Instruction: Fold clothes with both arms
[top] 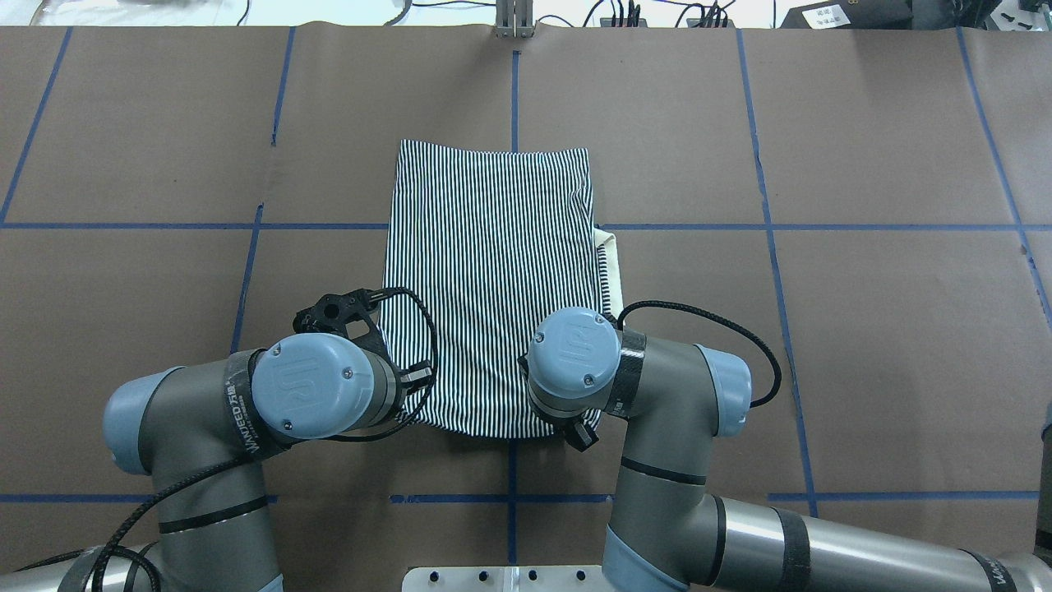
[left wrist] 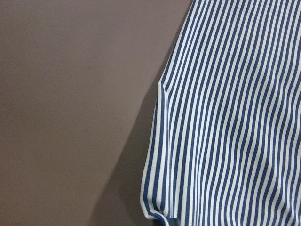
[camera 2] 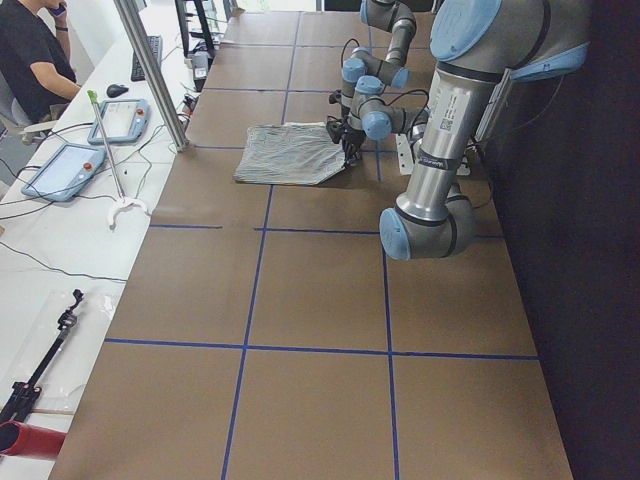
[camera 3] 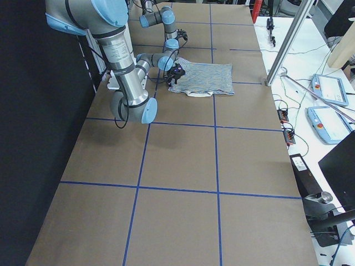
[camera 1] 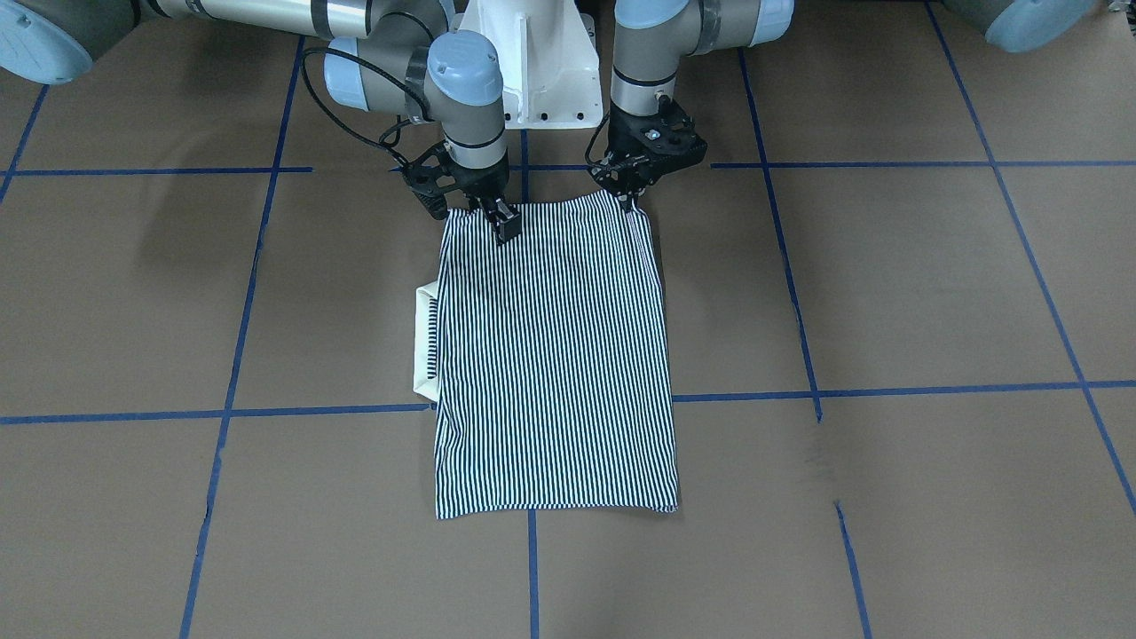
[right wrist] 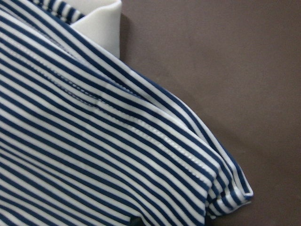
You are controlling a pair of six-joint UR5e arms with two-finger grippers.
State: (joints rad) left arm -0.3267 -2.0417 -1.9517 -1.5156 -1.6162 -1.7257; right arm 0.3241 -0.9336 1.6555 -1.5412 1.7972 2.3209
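Observation:
The striped polo shirt [camera 1: 555,355] lies folded into a long rectangle in the middle of the table [camera 1: 887,284], its cream collar [camera 1: 424,346] poking out on one side. It also shows in the overhead view [top: 493,271]. Both grippers are at the shirt's edge nearest the robot. My left gripper [camera 1: 632,202] is shut on one corner there. My right gripper [camera 1: 503,224] is closing on the fabric near the other corner. The left wrist view shows the held corner [left wrist: 160,214] raised over its shadow. The right wrist view shows a bunched corner [right wrist: 225,197] and the collar [right wrist: 101,21].
The white pedestal base [camera 1: 532,62] stands just behind the grippers. Blue tape lines [camera 1: 799,395] cross the brown table cover. Beyond the table's far edge are a metal pole [camera 2: 150,70], tablets [camera 2: 65,170], cables and a seated person [camera 2: 30,60].

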